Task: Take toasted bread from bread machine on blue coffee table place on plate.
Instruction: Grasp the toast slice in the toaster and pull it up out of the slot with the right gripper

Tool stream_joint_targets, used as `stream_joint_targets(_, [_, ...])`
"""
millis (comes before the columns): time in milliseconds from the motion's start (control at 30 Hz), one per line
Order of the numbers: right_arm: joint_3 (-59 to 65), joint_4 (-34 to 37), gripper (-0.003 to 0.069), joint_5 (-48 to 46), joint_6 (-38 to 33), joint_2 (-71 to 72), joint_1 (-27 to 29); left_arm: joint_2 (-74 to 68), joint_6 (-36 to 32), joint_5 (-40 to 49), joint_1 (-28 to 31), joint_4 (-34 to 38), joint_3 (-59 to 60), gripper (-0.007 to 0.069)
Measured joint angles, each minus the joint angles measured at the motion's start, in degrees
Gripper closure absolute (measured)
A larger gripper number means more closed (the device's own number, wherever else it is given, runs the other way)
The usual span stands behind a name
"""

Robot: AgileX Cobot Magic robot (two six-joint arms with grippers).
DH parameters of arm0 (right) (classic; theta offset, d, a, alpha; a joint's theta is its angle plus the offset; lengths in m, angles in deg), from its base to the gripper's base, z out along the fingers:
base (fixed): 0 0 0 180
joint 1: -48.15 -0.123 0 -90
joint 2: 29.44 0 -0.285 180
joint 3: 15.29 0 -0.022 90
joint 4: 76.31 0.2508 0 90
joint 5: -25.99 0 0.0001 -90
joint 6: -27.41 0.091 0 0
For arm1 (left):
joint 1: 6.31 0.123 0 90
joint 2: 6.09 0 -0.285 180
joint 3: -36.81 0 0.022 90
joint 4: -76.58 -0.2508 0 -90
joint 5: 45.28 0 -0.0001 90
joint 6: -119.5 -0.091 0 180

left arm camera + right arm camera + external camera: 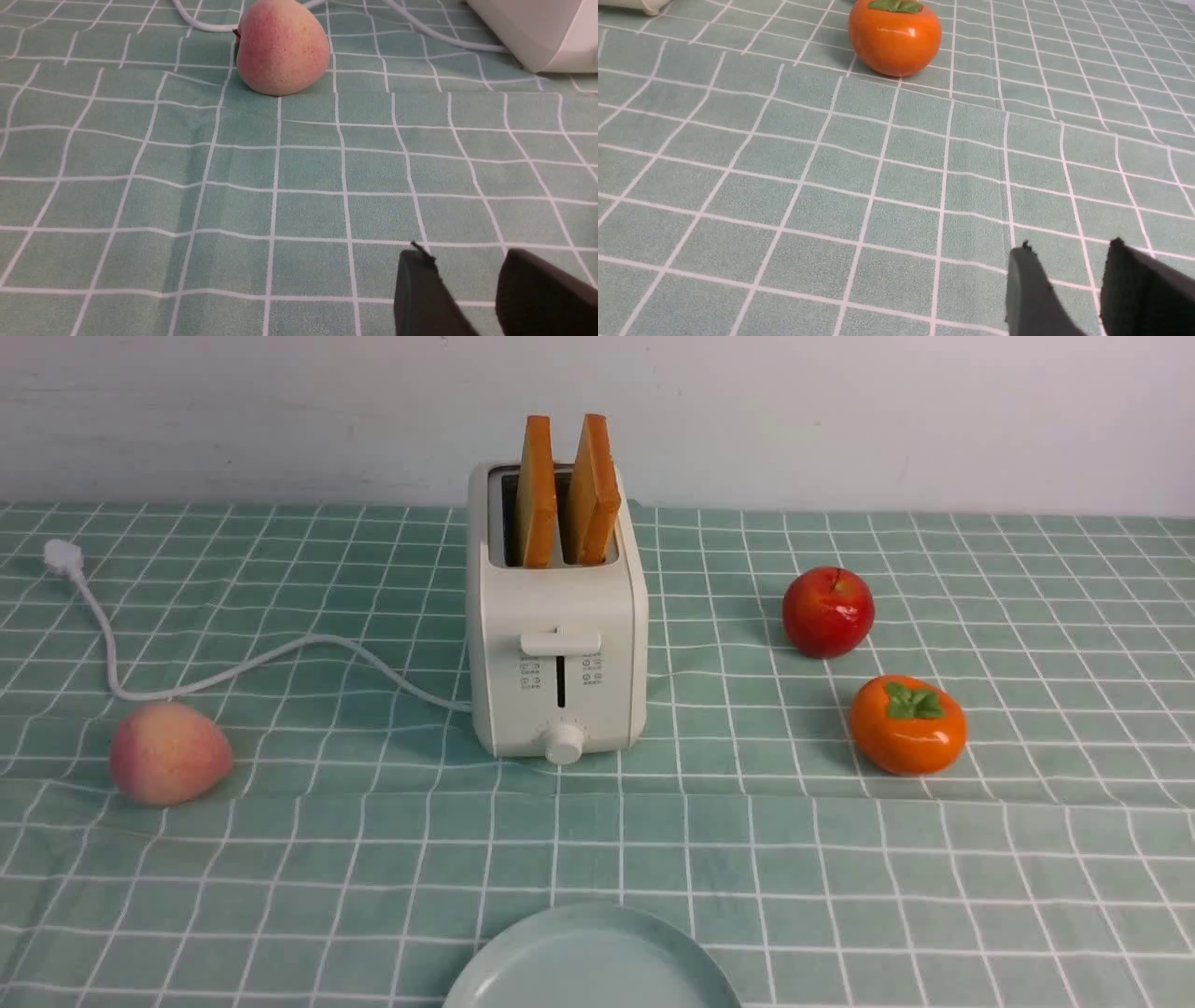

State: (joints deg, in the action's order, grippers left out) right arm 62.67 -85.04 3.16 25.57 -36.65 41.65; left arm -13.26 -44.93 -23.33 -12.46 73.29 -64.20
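Observation:
Two slices of toasted bread, the left slice (pixel 536 493) and the right slice (pixel 594 490), stand upright in the slots of the cream-white bread machine (pixel 560 644) at the middle of the blue coffee table (pixel 373 859). The pale blue-green plate (pixel 593 963) lies at the near edge, in front of the machine. Neither arm shows in the front view. My left gripper (pixel 467 261) is open and empty over bare cloth, with a corner of the bread machine (pixel 542 32) beyond it. My right gripper (pixel 1069 254) is open and empty over bare cloth.
A pink peach (pixel 169 752) lies left of the machine, also in the left wrist view (pixel 281 46). A red apple (pixel 827 611) and an orange persimmon (pixel 907 724) lie to the right; the persimmon (pixel 895 36) shows in the right wrist view. The white cord (pixel 187 686) trails left.

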Motion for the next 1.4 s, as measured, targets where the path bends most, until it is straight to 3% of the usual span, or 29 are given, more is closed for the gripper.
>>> stream_joint_targets(600, [0.61,2.08,0.0419,5.51,0.00,0.00,0.00,0.00,0.00,-1.85,0.00,1.89,0.00,0.0386])
stream_joint_targets(967, [0.65,2.08,0.0419,22.39,0.25,0.00,0.00,0.00,0.00,-24.20,0.00,1.89,0.00,0.0386])
stream_joint_targets(1267, [0.65,2.08,0.0419,29.73,1.35,0.00,0.00,0.00,0.34,-28.00,0.00,1.89,0.00,0.0386])
stream_joint_targets(1400, [0.65,2.97,0.0419,35.27,5.72,0.00,0.00,0.00,4.51,-34.27,0.00,2.81,0.00,0.0386])
